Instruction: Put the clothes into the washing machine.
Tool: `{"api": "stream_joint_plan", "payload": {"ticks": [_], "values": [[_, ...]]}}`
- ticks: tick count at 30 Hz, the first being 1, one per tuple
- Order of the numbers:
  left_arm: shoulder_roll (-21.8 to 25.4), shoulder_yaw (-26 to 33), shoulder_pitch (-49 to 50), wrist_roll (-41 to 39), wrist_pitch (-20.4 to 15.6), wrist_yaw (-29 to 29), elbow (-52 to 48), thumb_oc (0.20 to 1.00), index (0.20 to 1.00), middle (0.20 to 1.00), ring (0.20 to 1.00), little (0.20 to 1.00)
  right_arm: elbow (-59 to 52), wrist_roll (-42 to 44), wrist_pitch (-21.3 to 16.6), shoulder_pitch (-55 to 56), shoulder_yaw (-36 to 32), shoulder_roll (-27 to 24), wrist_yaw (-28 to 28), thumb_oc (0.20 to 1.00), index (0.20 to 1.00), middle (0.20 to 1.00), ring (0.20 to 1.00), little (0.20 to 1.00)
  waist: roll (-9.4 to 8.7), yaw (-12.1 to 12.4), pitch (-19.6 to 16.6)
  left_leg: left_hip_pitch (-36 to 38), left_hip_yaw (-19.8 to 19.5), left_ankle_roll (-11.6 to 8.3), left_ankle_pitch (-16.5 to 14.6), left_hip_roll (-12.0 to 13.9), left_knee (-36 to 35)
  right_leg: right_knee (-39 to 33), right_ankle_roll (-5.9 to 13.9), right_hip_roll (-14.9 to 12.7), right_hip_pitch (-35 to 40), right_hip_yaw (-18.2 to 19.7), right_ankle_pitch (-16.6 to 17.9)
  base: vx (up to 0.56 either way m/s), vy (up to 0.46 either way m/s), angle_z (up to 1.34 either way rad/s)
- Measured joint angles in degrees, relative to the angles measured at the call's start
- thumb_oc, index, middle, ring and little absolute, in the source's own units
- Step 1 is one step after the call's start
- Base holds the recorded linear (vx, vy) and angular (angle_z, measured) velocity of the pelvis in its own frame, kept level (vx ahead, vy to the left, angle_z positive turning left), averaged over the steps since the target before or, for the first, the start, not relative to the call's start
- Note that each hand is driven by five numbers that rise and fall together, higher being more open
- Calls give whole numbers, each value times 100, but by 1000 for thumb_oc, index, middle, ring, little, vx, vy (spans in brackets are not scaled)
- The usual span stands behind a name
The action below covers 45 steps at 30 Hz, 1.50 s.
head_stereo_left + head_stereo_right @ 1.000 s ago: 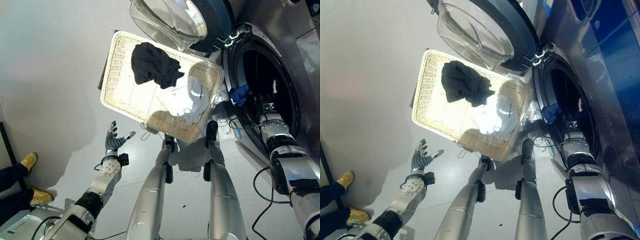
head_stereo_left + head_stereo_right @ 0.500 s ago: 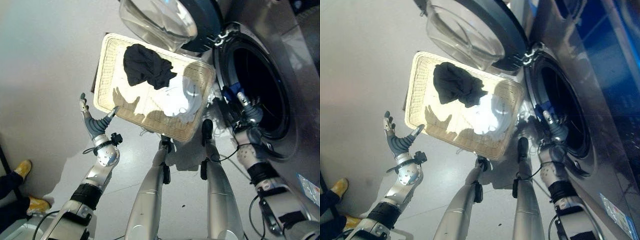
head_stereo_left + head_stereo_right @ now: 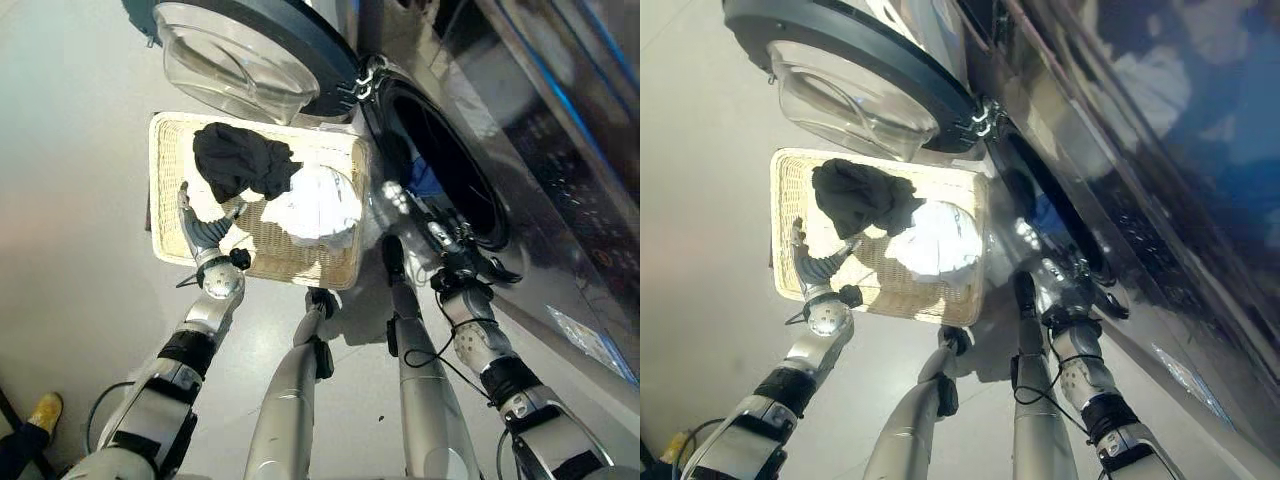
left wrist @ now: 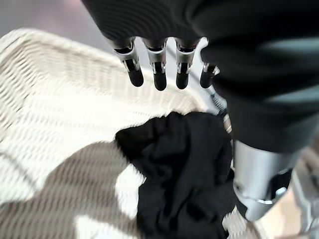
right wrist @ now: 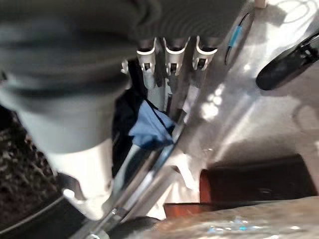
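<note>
Head stereo pair looks down; both share basket (image 3: 170, 190).

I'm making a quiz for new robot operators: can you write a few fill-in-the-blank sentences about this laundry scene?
1. The black garment and the white garment lie in a wicker ____.
2. The washing machine's door is ____.
3. The left robot hand hovers over the basket with its fingers ____.
4. A piece of ____ cloth hangs at the drum's rim.

Missing words: basket; open; open; blue
</note>
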Motion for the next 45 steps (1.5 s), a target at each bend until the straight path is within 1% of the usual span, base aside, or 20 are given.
{"api": "stream_joint_plan", "payload": {"ticks": [2, 3, 6, 9, 10, 12, 13, 16, 19, 22, 23, 24, 27, 31, 33, 37, 38, 43, 44, 45], "values": [[3, 2, -55, -78, 96, -57, 104, 1000, 1000, 1000, 1000, 1000, -79, -103, 72, 28, 61, -63, 15, 1000, 1000, 1000, 1000, 1000, -2, -32, 0, -24, 19, 0, 0, 2, -1, 2, 0, 2, -33, 11, 0, 33, 109, -8], [3, 0, -149, -171, 253, -111, 196, 1000, 1000, 1000, 1000, 1000, -111, -228, 144, 53, 189, -166, 49, 1000, 1000, 1000, 1000, 1000, -14, -38, 0, -37, 65, 0, -13, 5, -5, 8, -2, 14, -68, 62, 3, 31, 88, -10], [49, 1, -346, -224, 479, -155, 419, 1000, 1000, 1000, 1000, 1000, -166, -356, 242, 60, 356, -311, 147, 1000, 1000, 1000, 1000, 1000, -34, -60, -3, -86, 108, 0, -63, 15, 52, 51, -5, 25, -133, 109, -3, 26, 78, -10], [174, 7, -667, -230, 735, -172, 625, 1000, 1000, 1000, 1000, 1000, -255, -445, 309, 30, 473, -354, 250, 1000, 1000, 1000, 1000, 1000, -105, -136, -9, -215, 116, -4, -72, 26, 112, 84, -9, 36, -257, 124, -3, 16, 47, -1], [261, 6, -828, -230, 853, -173, 813, 1000, 1000, 1000, 1000, 1000, -285, -446, 345, 18, 561, -340, 288, 1000, 1000, 1000, 1000, 1000, -186, -193, -4, -267, 129, -12, -97, 35, 184, 105, -12, 43, -297, 140, -3, 52, 100, -4], [311, 5, -1028, -225, 1003, -164, 995, 1000, 1000, 1000, 1000, 1000, -296, -446, 383, 31, 682, -364, 342, 1000, 1000, 1000, 1000, 1000, -280, -243, -15, -331, 174, -25, -189, 63, 326, 145, -22, 56, -347, 163, -14, 95, 132, -14], [534, -12, -1269, -231, 1204, -150, 1376, 1000, 1000, 1000, 1000, 1000, -408, -456, 490, -33, 897, -404, 471, 1000, 1000, 1000, 1000, 1000, -448, -311, -50, -530, 262, 1, -349, 113, 646, 405, -38, 89, -564, 250, -106, 110, 114, -21], [827, 22, -1540, -348, 1465, -58, 1725, 1000, 1000, 1000, 1000, 1000, -631, -647, 620, 103, 923, -452, 664, 1000, 1000, 1000, 1000, 1000, -550, -364, -39, -786, 280, -27, -594, 223, 1098, 449, -42, 177, -663, 308, -112, 64, 88, -18], [915, 34, -1760, -453, 1492, 211, 1904, 1000, 1000, 1000, 1000, 1000, -693, -703, 701, 188, 1060, -618, 785, 1000, 1000, 1000, 1000, 1000, -553, -369, -40, -922, 240, -50, -765, 299, 1378, 550, -58, 244, -734, 336, -142, 39, 47, -13], [985, 37, -2091, -464, 1490, 560, 2047, 1000, 1000, 1000, 1000, 1000, -757, -698, 706, 230, 1097, -698, 895, 1000, 1000, 1000, 1000, 1000, -567, -418, -38, -1165, 195, -51, -828, 336, 1583, 711, -68, 278, -938, 336, -188, 30, 28, 1], [985, 37, -2091, -464, 1490, 560, 2047, 1000, 1000, 1000, 1000, 1000, -757, -698, 706, 230, 1097, -698, 895, 1000, 1000, 1000, 1000, 1000, -567, -418, -38, -1165, 195, -51, -828, 336, 1583, 711, -68, 278, -938, 336, -188, 0, 0, 0], [1027, 39, -2215, -586, 1484, 683, 2109, 1000, 1000, 1000, 1000, 1000, -755, -694, 705, 225, 1113, -696, 916, 1000, 1000, 1000, 1000, 1000, -588, -460, -36, -1258, 175, -52, -866, 360, 1688, 756, -66, 297, -999, 334, -210, 0, 0, 0], [1119, 30, -2737, -835, 1504, 880, 2466, 1000, 1000, 1000, 1000, 1000, -743, -646, 701, 221, 1165, -665, 969, 1000, 1000, 1000, 1000, 1000, -746, -519, -41, -1474, 140, -65, -921, 406, 1902, 944, -73, 323, -1194, 317, -270, 5, -1, 1], [1142, 24, -3199, -1026, 1501, 1027, 2806, 1000, 1000, 1000, 1000, 1000, -731, -635, 699, 134, 1173, -662, 997, 1000, 1000, 1000, 1000, 1000, -787, -525, -41, -1711, 64, -65, -920, 424, 2043, 1071, -88, 332, -1401, 278, -282, 16, -8, 5], [1156, 28, -3242, -1141, 1448, 1041, 2817, 1000, 1000, 1000, 1000, 1000, -732, -593, 697, 103, 1192, -660, 997, 1000, 1000, 1000, 1000, 1000, -797, -525, -41, -1753, 52, -65, -921, 426, 2070, 1104, -90, 332, -1441, 274, -287, -2, -2, 2], [1166, 26, -3375, -1469, 1198, 1028, 2917, 1000, 1000, 1000, 1000, 1000, -735, -509, 694, 16, 1288, -612, 980, 1000, 1000, 1000, 1000, 1000, -836, -565, -49, -1948, -57, -64, -918, 426, 2163, 1214, -109, 326, -1592, 182, -321, -17, -9, 8], [1178, 25, -3418, -1469, 1163, 1018, 2926, 1000, 1000, 1000, 1000, 1000, -735, -477, 695, 0, 1312, -599, 960, 1000, 1000, 1000, 1000, 1000, -849, -596, -54, -2021, -87, -86, -936, 408, 2208, 1305, -120, 310, -1667, 157, -380, 12, 1, 12], [1288, -146, -3695, -1513, 1142, 908, 3050, 1000, 1000, 1000, 1000, 1000, -735, -394, 699, -116, 1302, -580, 935, 1000, 1000, 1000, 1000, 1000, -911, -634, -67, -2320, -154, -101, -959, 395, 2390, 1582, -127, 315, -1991, 163, -498, 30, 18, 6], [1338, -216, -3803, -1511, 1131, 778, 3080, 765, 765, 765, 765, 765, -729, -347, 709, -157, 1280, -576, 937, 1000, 1000, 1000, 1000, 1000, -918, -626, -63, -2423, -234, -103, -973, 401, 2440, 1611, -112, 345, -2056, 159, -485, -51, -16, 4], [1338, -272, -3804, -1512, 1127, 729, 3089, 297, 297, 297, 297, 297, -727, -298, 708, -172, 1274, -576, 935, 1000, 1000, 1000, 1000, 1000, -926, -624, -60, -2426, -240, -102, -970, 401, 2451, 1613, -118, 352, -2058, 159, -480, -56, -12, 3]]}}
